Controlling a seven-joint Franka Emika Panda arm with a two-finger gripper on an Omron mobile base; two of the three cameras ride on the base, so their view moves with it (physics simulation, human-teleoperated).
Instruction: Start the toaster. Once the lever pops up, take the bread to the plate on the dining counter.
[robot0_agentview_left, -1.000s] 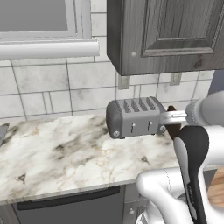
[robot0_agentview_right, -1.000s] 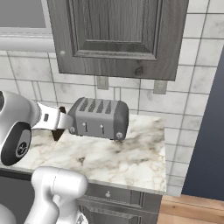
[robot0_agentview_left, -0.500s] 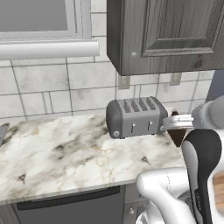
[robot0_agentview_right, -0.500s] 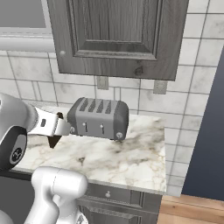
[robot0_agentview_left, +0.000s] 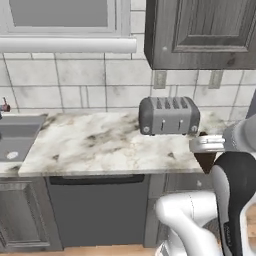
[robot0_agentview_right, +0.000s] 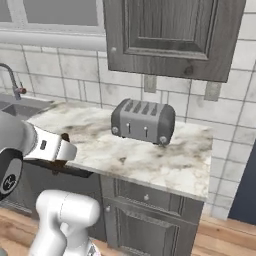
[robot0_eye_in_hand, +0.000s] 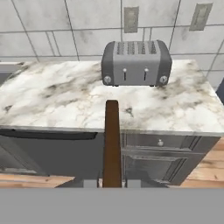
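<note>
The thin dark-brown slice of toast (robot0_eye_in_hand: 112, 144) is sitting edge-on between the two small dark fingertips of the two-finger gripper (robot0_eye_in_hand: 112, 183), which is clenched on it; in the hand view it is rising as a narrow brown strip from the bottom of the picture toward the counter edge. In the left base view the bread (robot0_agentview_left: 205, 159) is hanging as a dark wedge just below the white hand, off the near right edge of the worktop, and in the right base view the same slice (robot0_agentview_right: 61, 161) is showing under the hand at the near left.

The boxy grey metal four-slot toaster (robot0_agentview_left: 169, 115) is standing upright on the white grey-veined marble worktop (robot0_agentview_left: 95, 145), toward its far right, well apart from the held bread. Its front is facing the camera in the hand view, with two small levers and round knobs at the lower corners, and its slots are looking empty from above.

A steel sink (robot0_agentview_left: 15, 137) with a tap is lying at the far left of the worktop. Dark grey panelled wall cabinets (robot0_agentview_right: 172, 32) are hanging above the toaster against the pale tiled wall (robot0_agentview_left: 75, 82).
</note>
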